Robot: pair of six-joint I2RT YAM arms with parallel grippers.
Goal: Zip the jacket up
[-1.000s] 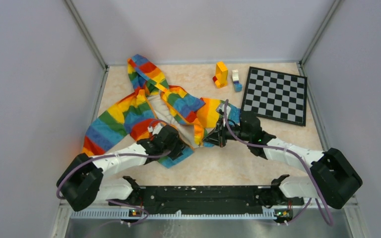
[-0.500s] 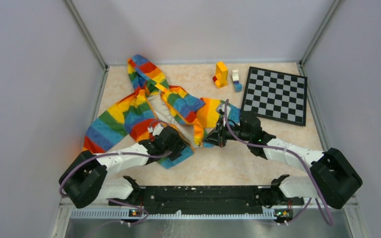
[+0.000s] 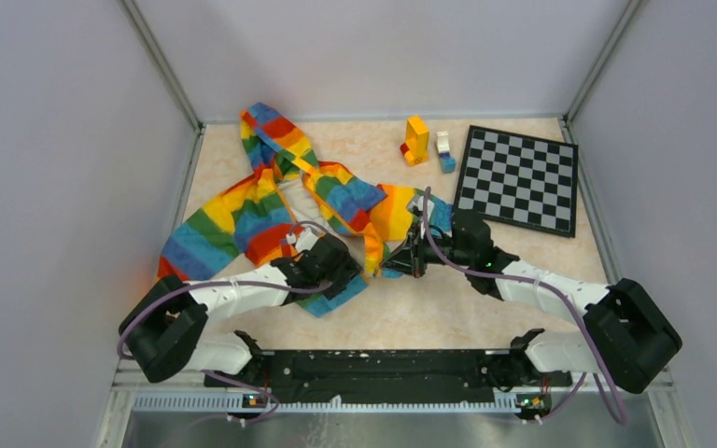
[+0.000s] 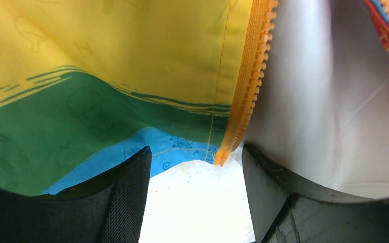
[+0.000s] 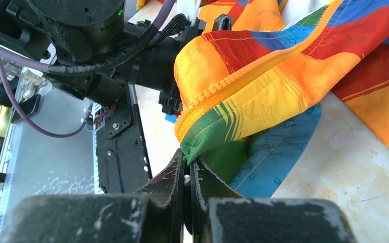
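**Hem held, zipper end framed**

The jacket (image 3: 243, 210) sprawls toward ten o'clock on the table (image 3: 523, 289). The right gripper (image 5: 187, 169) pinches its green hem corner, likely for tension, while the left gripper (image 4: 195, 174), jaws apart, straddles the orange zipper (image 4: 250, 76) end.

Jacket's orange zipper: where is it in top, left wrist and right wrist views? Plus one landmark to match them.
Top external: zipper runs down the jacket's open front, mid-table, between the two wrists.
Left wrist: zipper slants down upper centre, ending above the gap between the left gripper's fingers.
Right wrist: zipper runs diagonally, centre-left to top right, above the right gripper.
Shared landmark: blue hem band.
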